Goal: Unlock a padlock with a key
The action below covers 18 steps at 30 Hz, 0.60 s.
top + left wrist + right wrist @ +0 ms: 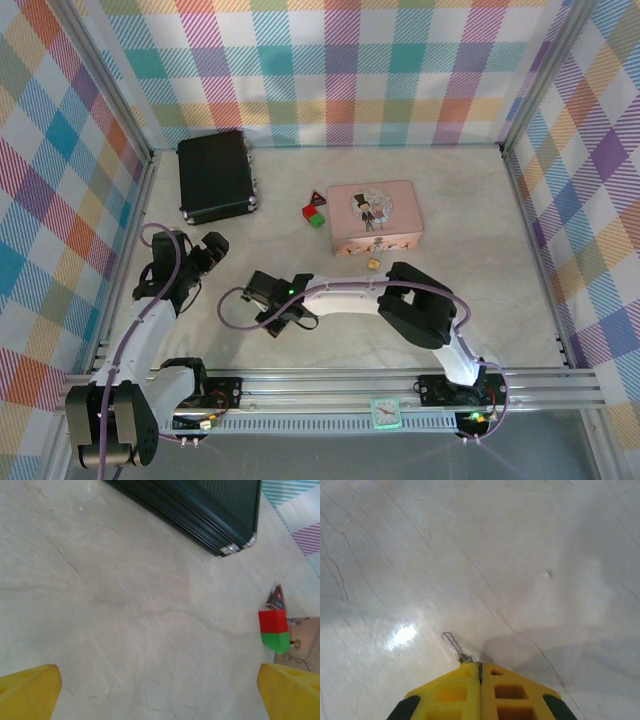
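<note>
Marble-veined tabletop [480, 220] lies inside plaid walls [350, 60], right claw [480, 665] pinching the key [453, 643], left claw [159, 680] spread wide.

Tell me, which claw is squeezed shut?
The right claw, its yellow fingers pressed together on the thin key. The left claw has its fingers wide apart.

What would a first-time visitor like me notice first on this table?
The checked, many-coloured walls around the pale table stand out first, then the pink box in the middle and the black case at the far left. Close up, the right gripper is shut on a tiny key poking out past its yellow tips, while the small brass padlock lies on the table just on the near side of the pink box.
</note>
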Motion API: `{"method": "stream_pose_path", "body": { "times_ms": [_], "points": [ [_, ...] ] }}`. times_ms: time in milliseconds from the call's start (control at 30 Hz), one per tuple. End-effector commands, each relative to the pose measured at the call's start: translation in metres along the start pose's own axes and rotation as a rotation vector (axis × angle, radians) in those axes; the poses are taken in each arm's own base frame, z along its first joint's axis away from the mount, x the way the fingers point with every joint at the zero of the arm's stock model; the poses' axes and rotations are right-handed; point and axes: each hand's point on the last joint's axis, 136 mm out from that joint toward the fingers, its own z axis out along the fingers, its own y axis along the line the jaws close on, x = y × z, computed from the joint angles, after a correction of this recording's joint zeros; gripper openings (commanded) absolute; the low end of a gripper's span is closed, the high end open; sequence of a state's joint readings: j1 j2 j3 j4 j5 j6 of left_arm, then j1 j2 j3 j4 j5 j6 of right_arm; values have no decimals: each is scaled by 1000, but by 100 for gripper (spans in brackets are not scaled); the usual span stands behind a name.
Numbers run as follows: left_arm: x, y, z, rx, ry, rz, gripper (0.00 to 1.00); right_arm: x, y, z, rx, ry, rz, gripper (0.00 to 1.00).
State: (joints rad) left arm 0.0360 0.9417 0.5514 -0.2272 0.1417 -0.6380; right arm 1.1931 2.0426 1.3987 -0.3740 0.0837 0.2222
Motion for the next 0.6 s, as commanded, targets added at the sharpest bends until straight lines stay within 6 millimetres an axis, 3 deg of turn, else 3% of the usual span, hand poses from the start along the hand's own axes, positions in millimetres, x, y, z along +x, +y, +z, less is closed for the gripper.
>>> {"method": "stream_pose_path", "body": {
  "times_ms": [0, 167, 400, 567],
  "points": [
    [20, -20, -4, 110, 54, -57, 100, -14, -5, -33, -90, -72, 104, 0],
    [53, -54, -2, 223, 119, -126, 98, -17, -36, -65, -136, -135, 268, 0],
    [84, -128, 1, 388, 157, -129, 95, -28, -77, -108, -143, -276, 436, 0],
    [109, -152, 21, 368, 256, -318, 97, -37, -97, -133, -104, -361, 492, 0]
  ]
}}
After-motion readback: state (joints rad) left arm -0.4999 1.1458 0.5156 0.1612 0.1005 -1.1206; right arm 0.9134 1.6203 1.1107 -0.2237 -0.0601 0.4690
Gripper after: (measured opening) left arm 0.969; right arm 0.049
